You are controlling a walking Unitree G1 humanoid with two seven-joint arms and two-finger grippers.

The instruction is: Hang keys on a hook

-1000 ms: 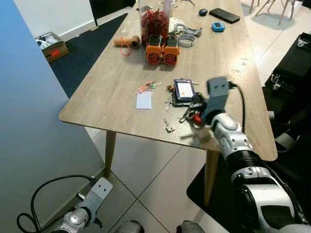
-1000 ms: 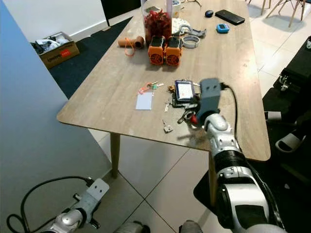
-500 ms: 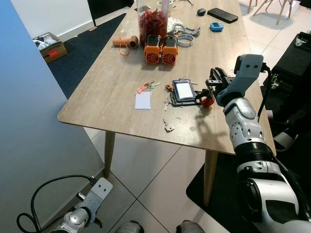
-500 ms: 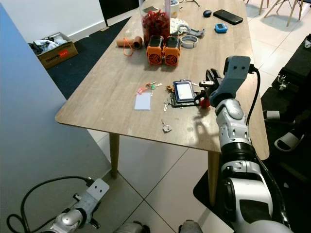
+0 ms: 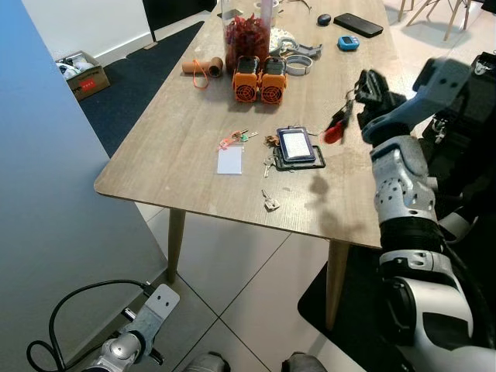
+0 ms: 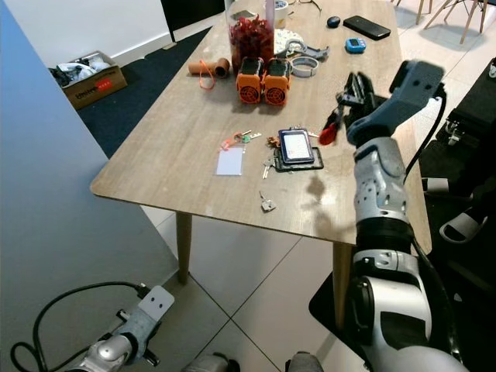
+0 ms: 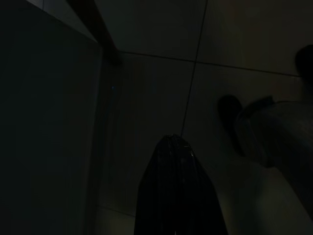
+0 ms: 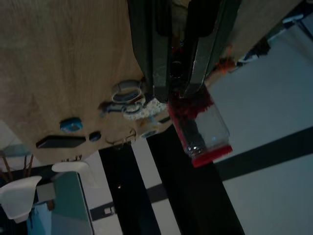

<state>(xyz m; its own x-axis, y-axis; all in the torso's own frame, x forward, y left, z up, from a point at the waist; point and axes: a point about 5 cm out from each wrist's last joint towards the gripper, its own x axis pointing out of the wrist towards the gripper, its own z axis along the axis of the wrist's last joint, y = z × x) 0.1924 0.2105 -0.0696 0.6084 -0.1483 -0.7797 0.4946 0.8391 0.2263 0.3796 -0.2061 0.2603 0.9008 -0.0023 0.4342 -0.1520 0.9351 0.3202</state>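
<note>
A bunch of keys (image 5: 339, 122) with a red fob hangs in the air above the right side of the wooden table (image 5: 178, 147). My right gripper (image 5: 364, 89) is shut on the bunch, raised well above the tabletop. In the right wrist view the two black fingers (image 8: 151, 49) pinch the keys (image 8: 174, 68) between them. A single loose key (image 5: 270, 203) lies near the table's front edge, and small coloured keys (image 5: 238, 138) lie by a white card (image 5: 230, 160). My left arm (image 5: 132, 341) hangs idle low at the left, with its fingers (image 7: 171, 186) together over a light tiled floor.
A card holder on a black tray (image 5: 297, 145) lies just below the held keys. Two orange packs (image 5: 260, 77), a jar of red contents (image 5: 246, 35), tape rolls and a phone (image 5: 358, 25) sit farther back. A blue partition (image 5: 46, 194) stands at the left.
My right gripper has lifted the key bunch off the table near the tray and carried it up and away to the far right. The left arm has not moved.
</note>
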